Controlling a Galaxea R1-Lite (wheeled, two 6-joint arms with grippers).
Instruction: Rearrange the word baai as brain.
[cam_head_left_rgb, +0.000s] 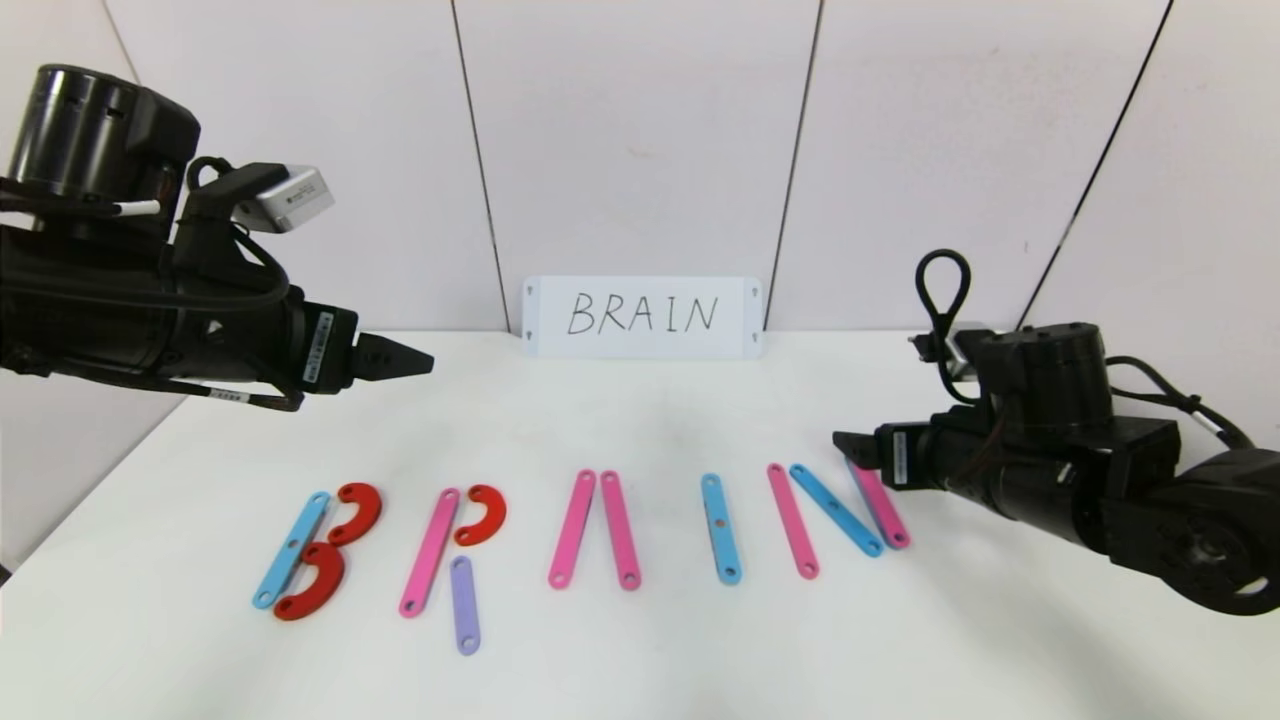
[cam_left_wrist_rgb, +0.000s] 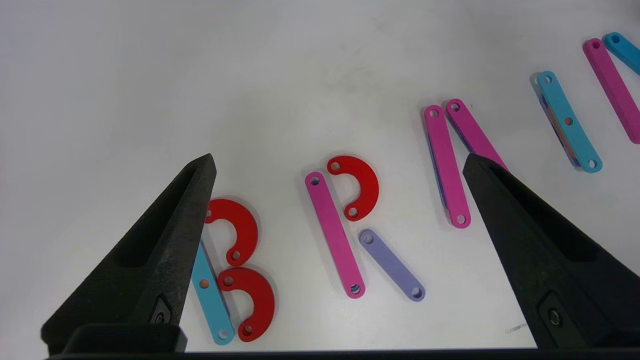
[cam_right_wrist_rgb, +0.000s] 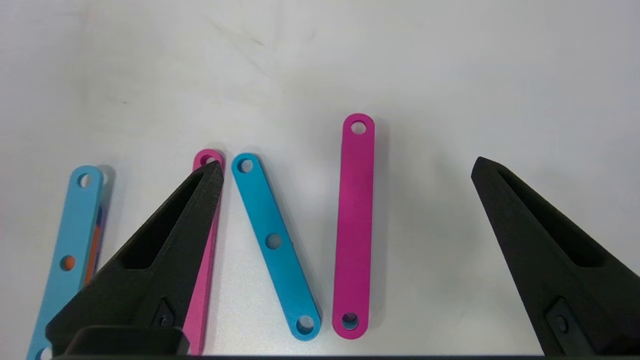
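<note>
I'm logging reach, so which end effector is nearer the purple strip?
Left. The left end effector hangs above the table over the first letters, up and behind the purple strip; the right end effector sits far off by the N.

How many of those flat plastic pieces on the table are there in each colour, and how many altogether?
Pink strips: 5
Blue strips: 3
Purple strip: 1
Red curves: 3
Total: 12 pieces showing. Something orange shows under one blue strip, which the right wrist view does not make clear, so it is not counted.
</note>
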